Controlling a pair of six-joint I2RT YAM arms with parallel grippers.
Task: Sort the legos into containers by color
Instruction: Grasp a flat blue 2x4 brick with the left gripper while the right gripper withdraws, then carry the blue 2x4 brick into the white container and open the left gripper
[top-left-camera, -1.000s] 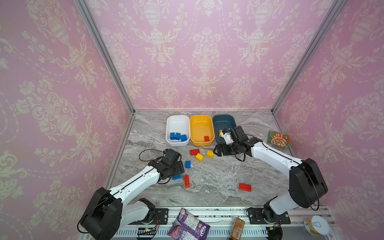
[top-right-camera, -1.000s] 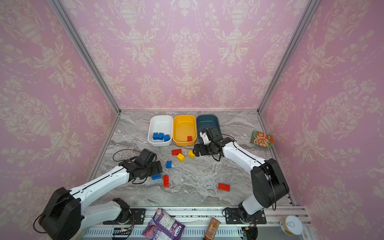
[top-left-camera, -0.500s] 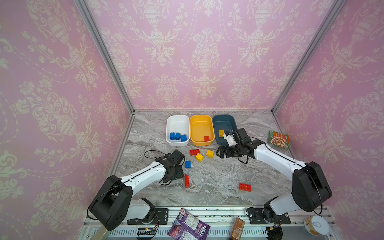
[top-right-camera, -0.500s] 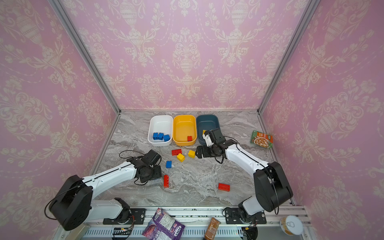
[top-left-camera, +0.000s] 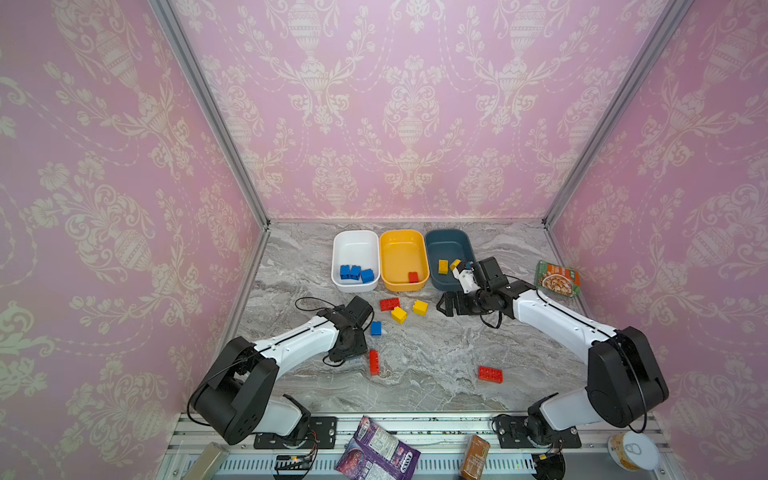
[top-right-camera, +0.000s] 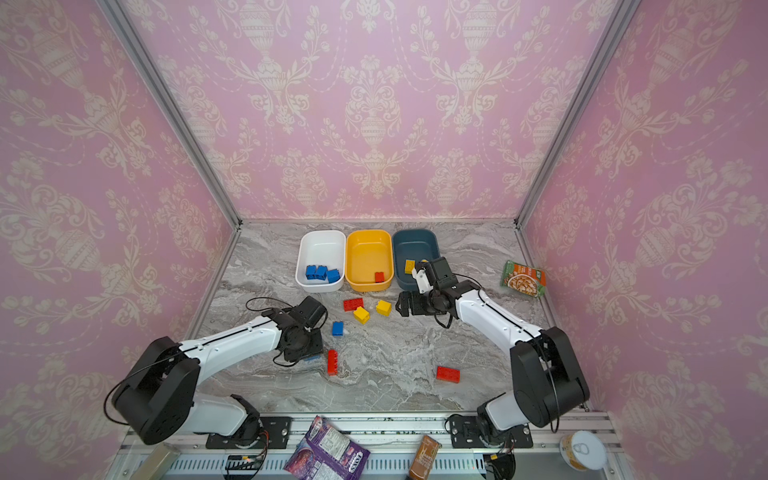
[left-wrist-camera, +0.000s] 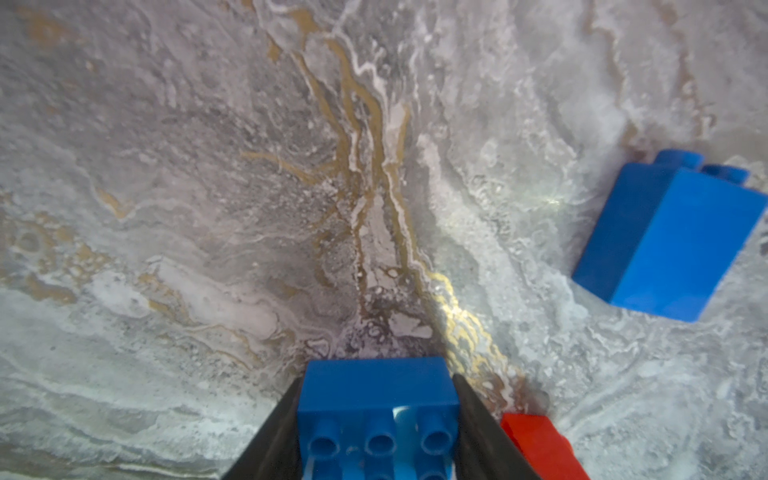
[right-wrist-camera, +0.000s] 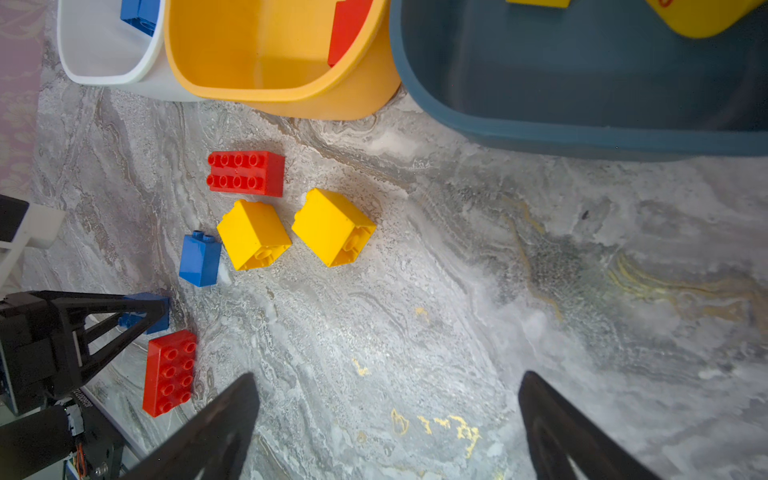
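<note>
My left gripper (left-wrist-camera: 376, 378) is down on the table, shut on a blue lego (left-wrist-camera: 376, 388) with a finger against each side. A red lego (top-left-camera: 374, 362) lies right beside it and a small blue one (top-left-camera: 375, 328) is a little farther off. My right gripper (right-wrist-camera: 388, 376) hangs open and empty over bare table in front of the teal container (top-left-camera: 449, 237), which holds yellow legos (top-left-camera: 443, 266). The white container (top-left-camera: 355, 241) holds blue legos (top-left-camera: 355, 273). The yellow container (top-left-camera: 402, 237) holds a red one (top-left-camera: 413, 276). A long red lego (top-left-camera: 389, 304) and two yellow ones (top-left-camera: 398, 314) lie loose.
Another red lego (top-left-camera: 490, 374) lies at the front right. A green snack packet (top-left-camera: 557, 278) sits by the right wall. On the front rail are a purple packet (top-left-camera: 376, 453), a brown packet (top-left-camera: 476, 457) and a round can (top-left-camera: 631, 451). Pink walls enclose three sides.
My left gripper has dropped onto the blue lego and its jaws have drawn in against it. My right gripper has barely moved, a little to the right by the teal container, still open.
</note>
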